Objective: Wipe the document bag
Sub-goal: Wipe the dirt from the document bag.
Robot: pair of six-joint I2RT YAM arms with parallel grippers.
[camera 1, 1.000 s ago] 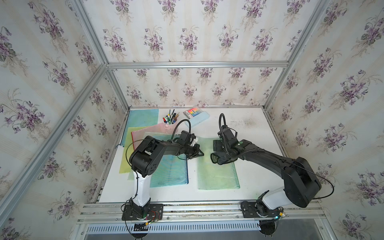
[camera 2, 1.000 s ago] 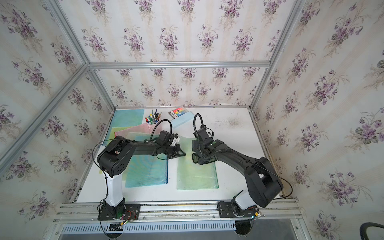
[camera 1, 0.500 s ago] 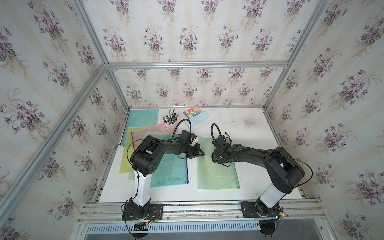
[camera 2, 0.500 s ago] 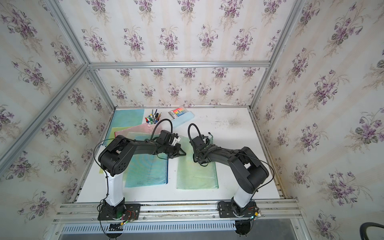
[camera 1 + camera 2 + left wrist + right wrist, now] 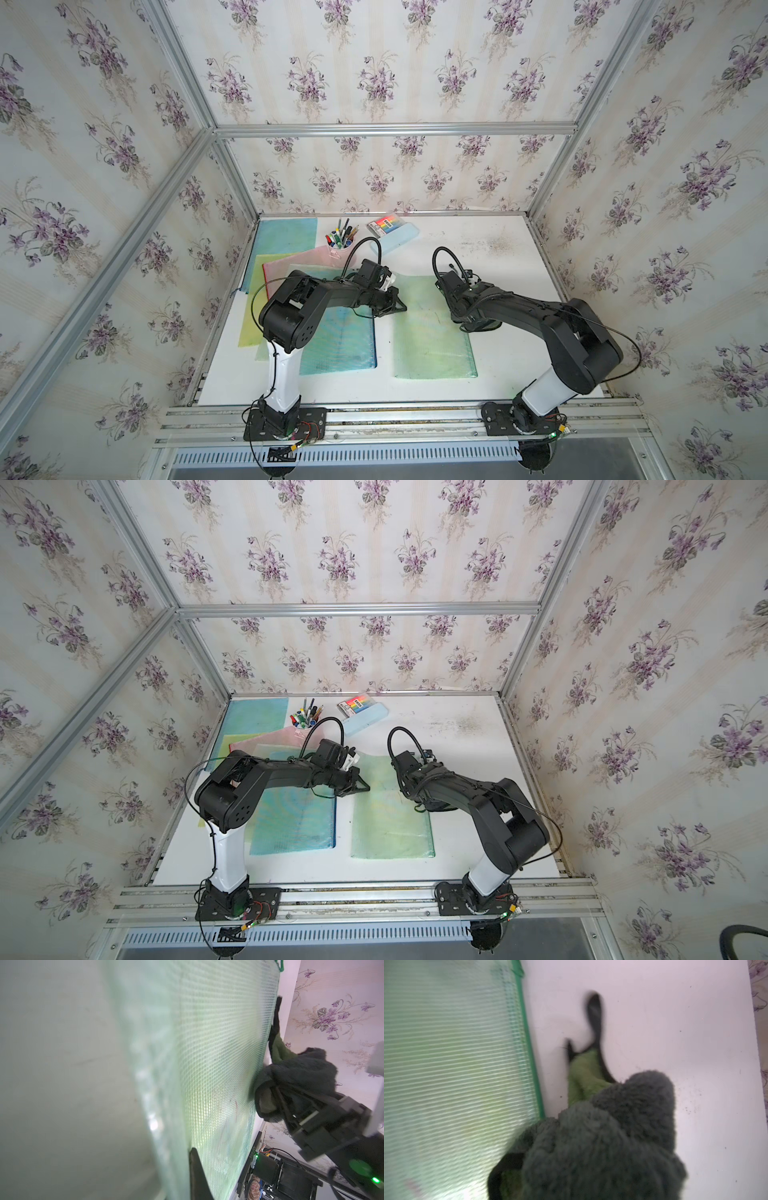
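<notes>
The green mesh document bag (image 5: pixel 432 336) lies flat near the middle of the worktop (image 5: pixel 498 257), closer to its front edge, with its long sides running front to back. The left pincer (image 5: pixel 395 308) is closed with nothing between its tips and presses down on the bag's left edge, toward the far left corner. The right pincer (image 5: pixel 278 1099) is clamped on a bunched dark grey and green cloth (image 5: pixel 602 1136). The cloth sits at the bag's right edge, overlapping the green trim a little, with most of it on the bare worktop. Thin reddish scribbles (image 5: pixel 235 1109) show on the mesh near the cloth. A blue bag (image 5: pixel 340 336) lies just beside the green one on its left. A pen cup (image 5: pixel 340 245) stands near the rear edge.
</notes>
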